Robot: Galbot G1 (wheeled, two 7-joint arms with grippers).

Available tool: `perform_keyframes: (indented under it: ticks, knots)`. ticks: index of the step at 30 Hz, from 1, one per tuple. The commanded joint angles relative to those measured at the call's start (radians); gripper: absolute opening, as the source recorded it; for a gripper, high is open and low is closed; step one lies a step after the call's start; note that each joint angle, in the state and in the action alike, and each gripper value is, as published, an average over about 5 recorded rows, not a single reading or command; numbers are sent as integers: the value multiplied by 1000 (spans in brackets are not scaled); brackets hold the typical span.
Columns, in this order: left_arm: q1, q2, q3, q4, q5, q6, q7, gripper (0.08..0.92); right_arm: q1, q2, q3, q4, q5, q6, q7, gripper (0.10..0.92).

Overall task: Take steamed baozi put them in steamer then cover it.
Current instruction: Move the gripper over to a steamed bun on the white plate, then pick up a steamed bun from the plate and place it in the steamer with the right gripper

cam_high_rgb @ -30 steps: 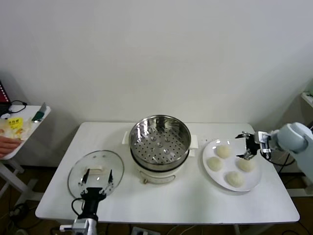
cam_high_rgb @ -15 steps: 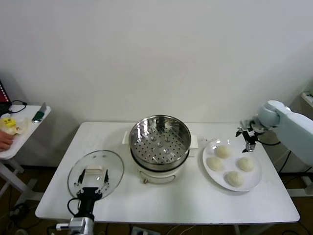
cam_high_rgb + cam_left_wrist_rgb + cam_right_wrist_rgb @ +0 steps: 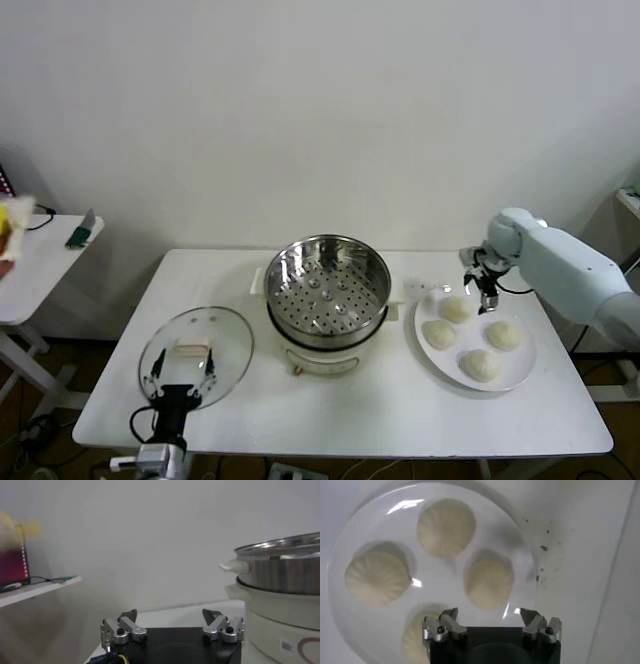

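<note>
Several cream steamed baozi (image 3: 456, 309) lie on a white plate (image 3: 522, 362) at the table's right. The steel steamer (image 3: 326, 290), its perforated tray bare, stands mid-table on a white base. My right gripper (image 3: 479, 280) hovers open above the plate's far edge, nothing between its fingers. In the right wrist view it (image 3: 489, 615) looks straight down on the plate (image 3: 427, 582), with one baozi (image 3: 489, 578) just beyond the fingertips. My left gripper (image 3: 182, 372) waits open near the front-left edge, and in its wrist view it (image 3: 170, 616) is level with the steamer (image 3: 285, 580).
A flat glass lid (image 3: 200, 340) lies on the table left of the steamer, under my left gripper. A small white side table (image 3: 40, 265) stands off to the left. Brown specks (image 3: 542, 547) mark the tabletop beside the plate.
My right gripper has swung left from the plate's right side to its far edge, nearer the steamer. My left gripper has shifted slightly left.
</note>
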State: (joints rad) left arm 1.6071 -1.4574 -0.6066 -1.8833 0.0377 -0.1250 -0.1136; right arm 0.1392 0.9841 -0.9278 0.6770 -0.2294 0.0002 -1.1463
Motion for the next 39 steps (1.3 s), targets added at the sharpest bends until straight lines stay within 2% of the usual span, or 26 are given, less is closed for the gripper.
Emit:
perform_keyframes:
  ticks: [1,9,17,28,34,39]
  knots:
    - [5,0,-9,12,1,0,-8,823,-29,73,19,-95,-26,12,6,823]
    - [14,-3,-9,16,-2,-10,-7,823,-41,132,92,-185,-100,65,18,823]
    - [10,-4,-7,26,1,-12,-6,823,-58,142,109,-188,-106,67,13,820]
    - [11,-3,-11,24,1,-9,-9,823,-52,132,107,-181,-105,73,4,695]
    - [17,-4,-11,20,0,-12,-10,823,-8,98,49,-132,-71,74,-6,683]
    - [26,-3,-11,15,0,-14,-10,823,134,44,-109,22,9,116,-22,679]
